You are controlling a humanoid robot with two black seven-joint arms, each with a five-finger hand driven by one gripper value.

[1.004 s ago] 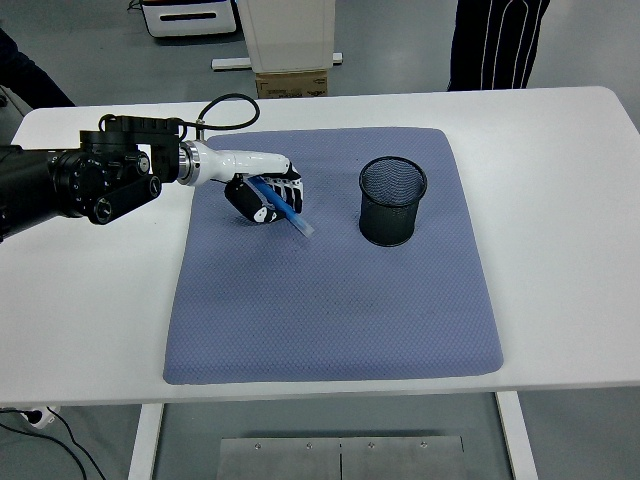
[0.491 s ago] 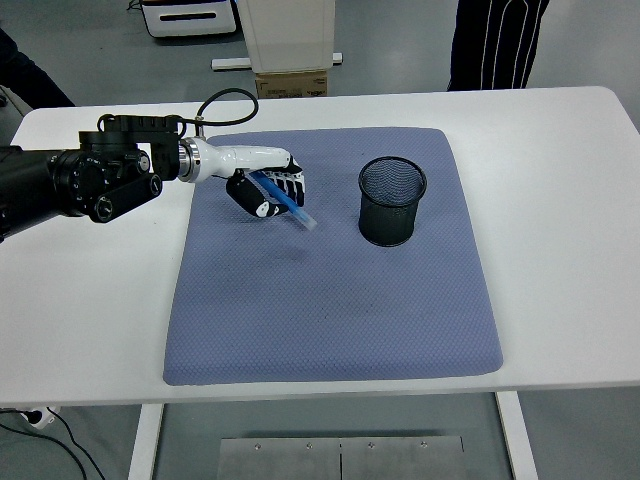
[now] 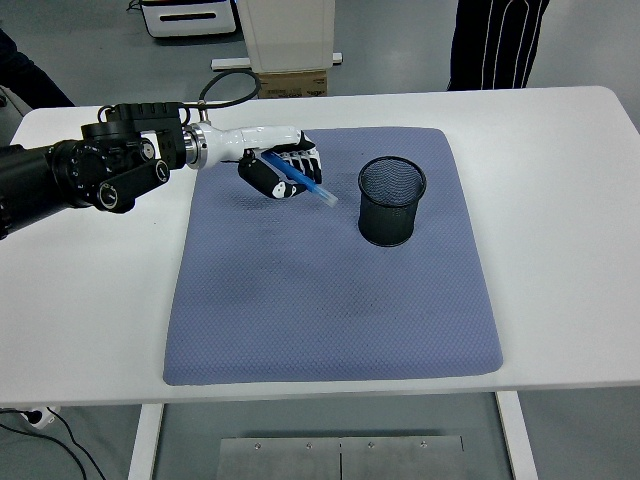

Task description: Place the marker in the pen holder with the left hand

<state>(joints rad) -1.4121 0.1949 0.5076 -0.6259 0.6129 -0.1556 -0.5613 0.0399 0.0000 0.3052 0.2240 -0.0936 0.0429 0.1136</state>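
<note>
Reaching in from the picture's left edge in the head view, the robot's black left arm (image 3: 70, 180) stretches over the white table (image 3: 560, 150) and ends in the left hand (image 3: 280, 170), which is white and black and sits above the far left part of the blue-grey mat (image 3: 330, 300). Its fingers (image 3: 300, 160) are curled around a blue marker (image 3: 305, 183), gripping it below its middle. The marker is tilted, its lower, paler tip pointing down and to the right, toward the pen holder (image 3: 392, 200). That tip is off the mat's surface and stops short of the holder, with a clear gap between them.

The pen holder is a black mesh cup standing upright on the far right part of the mat, its round mouth open upward. The marker is outside it, to its left.

A black cable (image 3: 225, 85) loops up from the wrist region of the left arm. Beyond the table's far edge a cardboard box (image 3: 290, 82) sits on the floor under a white stand, and a person's dark striped trousers (image 3: 495, 40) show at the top right. A dark sleeve (image 3: 30, 85) shows at the top left edge.
</note>
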